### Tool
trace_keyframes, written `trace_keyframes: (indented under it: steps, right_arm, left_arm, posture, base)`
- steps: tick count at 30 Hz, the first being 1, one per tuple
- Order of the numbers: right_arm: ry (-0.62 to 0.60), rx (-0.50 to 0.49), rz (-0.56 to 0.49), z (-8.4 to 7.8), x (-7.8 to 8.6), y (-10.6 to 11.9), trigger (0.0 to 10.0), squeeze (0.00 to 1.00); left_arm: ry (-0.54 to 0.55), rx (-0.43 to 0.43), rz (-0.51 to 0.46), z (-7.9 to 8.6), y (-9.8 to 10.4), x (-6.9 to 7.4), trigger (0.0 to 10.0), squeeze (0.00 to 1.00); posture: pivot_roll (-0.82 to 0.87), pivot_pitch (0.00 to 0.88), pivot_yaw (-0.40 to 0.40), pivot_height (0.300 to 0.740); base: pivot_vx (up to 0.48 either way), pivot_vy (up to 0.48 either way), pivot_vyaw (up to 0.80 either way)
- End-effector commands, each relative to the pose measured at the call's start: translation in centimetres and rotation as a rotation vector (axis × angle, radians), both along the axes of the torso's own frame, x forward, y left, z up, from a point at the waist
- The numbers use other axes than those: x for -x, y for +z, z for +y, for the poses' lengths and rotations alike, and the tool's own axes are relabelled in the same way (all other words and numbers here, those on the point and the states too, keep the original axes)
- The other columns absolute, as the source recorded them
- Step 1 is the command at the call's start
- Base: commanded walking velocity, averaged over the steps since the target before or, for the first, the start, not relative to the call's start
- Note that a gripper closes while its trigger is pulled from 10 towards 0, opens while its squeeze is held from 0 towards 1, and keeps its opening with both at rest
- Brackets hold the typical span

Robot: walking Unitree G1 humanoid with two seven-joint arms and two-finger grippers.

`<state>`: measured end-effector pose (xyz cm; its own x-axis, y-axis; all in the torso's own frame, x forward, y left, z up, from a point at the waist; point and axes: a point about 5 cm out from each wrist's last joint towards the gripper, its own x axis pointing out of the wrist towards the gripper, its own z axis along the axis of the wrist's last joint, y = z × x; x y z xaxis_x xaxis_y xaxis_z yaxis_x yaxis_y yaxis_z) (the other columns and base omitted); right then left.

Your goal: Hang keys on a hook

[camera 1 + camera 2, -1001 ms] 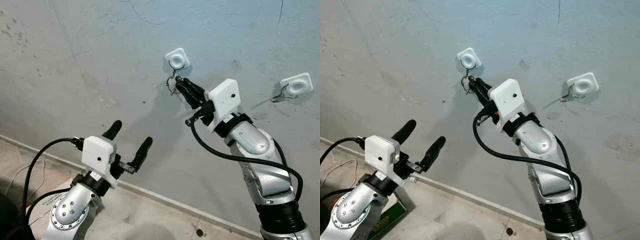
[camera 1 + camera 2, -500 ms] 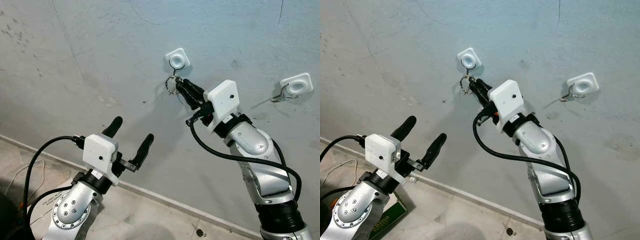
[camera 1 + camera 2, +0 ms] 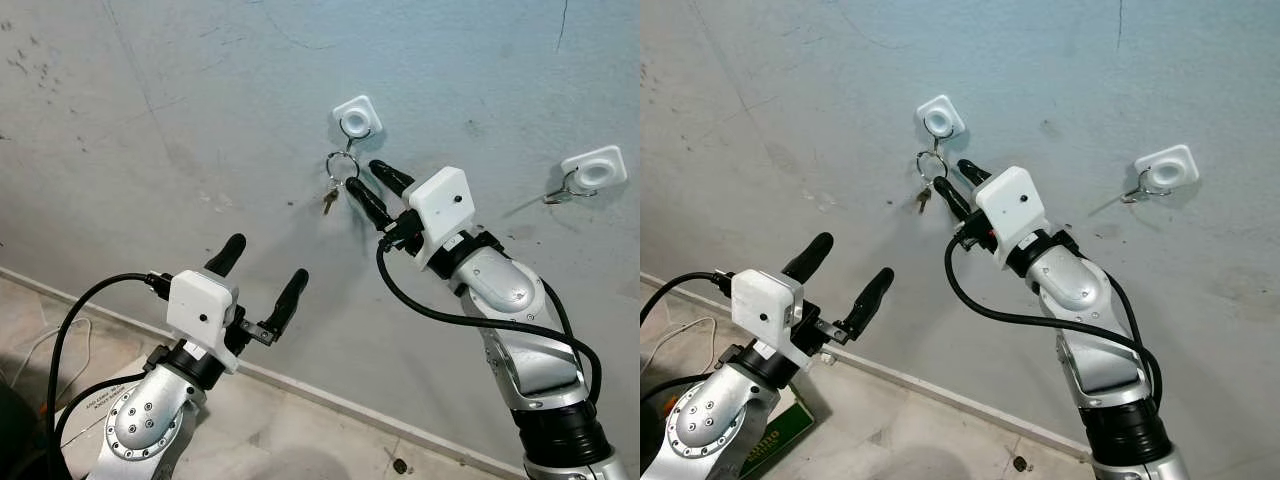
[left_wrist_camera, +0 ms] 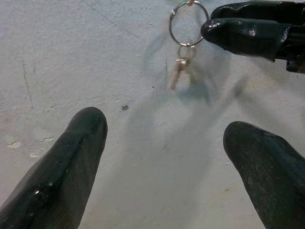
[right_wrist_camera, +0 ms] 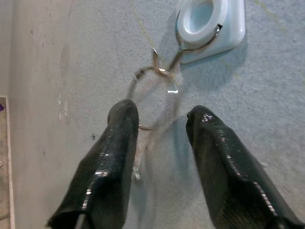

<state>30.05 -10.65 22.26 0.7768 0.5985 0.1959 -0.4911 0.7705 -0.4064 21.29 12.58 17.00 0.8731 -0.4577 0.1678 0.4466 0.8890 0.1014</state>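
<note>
Now you face a scuffed grey wall (image 3: 180,110), keys (image 3: 338,178) hanging from the left hook (image 3: 354,119), right gripper (image 3: 372,190) just beside them, fingers spread, left gripper (image 3: 262,283) low, jaws apart.

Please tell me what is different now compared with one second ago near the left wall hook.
The right gripper has opened and let go of the silver key ring with its small key, which now hangs free from the white square wall hook. The gripper has drawn back slightly, down and to the right. The left gripper stayed open and idle, and the second white hook is unchanged.
</note>
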Motion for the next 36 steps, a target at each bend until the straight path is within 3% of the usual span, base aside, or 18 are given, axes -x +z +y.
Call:
trace_keyframes:
  steps: [1, 9, 21, 23, 26, 30, 32, 33, 35, 36]
  right_arm:
    - [-0.080, -0.003, -0.043, -1.4, 0.1, 0.6, 10.0, 1.00]
    - [-0.206, -0.002, -0.047, -3.5, 1.8, -0.6, 10.0, 1.00]
    - [-0.310, 0.029, -0.004, -4.7, 5.1, -3.1, 10.0, 1.00]
    - [-0.347, 0.023, 0.025, -5.1, 6.3, -3.8, 10.0, 1.00]
    - [-0.357, 0.025, 0.033, -5.2, 6.8, -4.1, 10.0, 1.00]
    - [-0.396, 0.027, 0.152, -6.1, 9.6, -6.6, 10.0, 1.00]
    - [-0.417, 0.017, 0.179, -6.4, 9.8, -7.1, 10.0, 1.00]
    - [-0.449, -0.001, 0.218, -6.9, 9.9, -7.6, 10.0, 0.95]
    - [-0.459, -0.006, 0.227, -7.0, 10.0, -7.6, 10.0, 0.95]
    - [-0.464, -0.005, 0.234, -7.1, 10.0, -7.7, 10.0, 0.47]
  left_arm:
    - [0.016, -0.015, 0.012, 0.3, -0.4, 0.0, 10.0, 0.00]
    - [0.056, -0.034, 0.040, 1.2, -1.2, 0.3, 10.0, 0.00]
    - [0.158, -0.085, 0.092, 2.4, -2.8, 0.5, 10.0, 0.00]
    - [0.172, -0.094, 0.106, 2.7, -3.2, 0.7, 10.0, 0.00]
    - [0.176, -0.095, 0.112, 2.8, -3.3, 0.8, 10.0, 0.00]
    - [0.208, -0.110, 0.150, 3.4, -4.3, 1.0, 10.0, 0.00]
    - [0.214, -0.102, 0.164, 3.5, -4.5, 1.0, 10.0, 0.00]
    - [0.219, -0.089, 0.182, 3.6, -4.8, 0.9, 10.0, 0.00]
    - [0.219, -0.083, 0.187, 3.6, -4.9, 0.9, 10.0, 0.00]
    - [0.221, -0.079, 0.196, 3.7, -5.0, 0.8, 10.0, 0.00]
  posture:
    - [0.01, 0.104, 0.026, 0.740]
    - [0.00, 0.103, 0.029, 0.740]
    - [-0.01, 0.086, 0.026, 0.740]
    - [-0.01, 0.082, 0.026, 0.740]
    - [-0.01, 0.080, 0.027, 0.740]
    - [-0.02, 0.073, 0.031, 0.740]
    - [-0.02, 0.068, 0.032, 0.740]
    - [-0.02, 0.068, 0.032, 0.740]
    - [-0.02, 0.068, 0.032, 0.740]
    - [-0.02, 0.060, 0.032, 0.740]
  base:
    - [0.000, 0.000, 0.00]
    - [0.000, 0.000, 0.00]
    - [0.000, 0.000, 0.00]
    - [0.000, 0.000, 0.00]
    - [0.000, 0.000, 0.00]
    - [0.000, 0.000, 0.00]
    - [0.000, 0.000, 0.00]
    - [0.000, 0.000, 0.00]
    - [0.000, 0.000, 0.00]
    - [0.000, 0.000, 0.00]
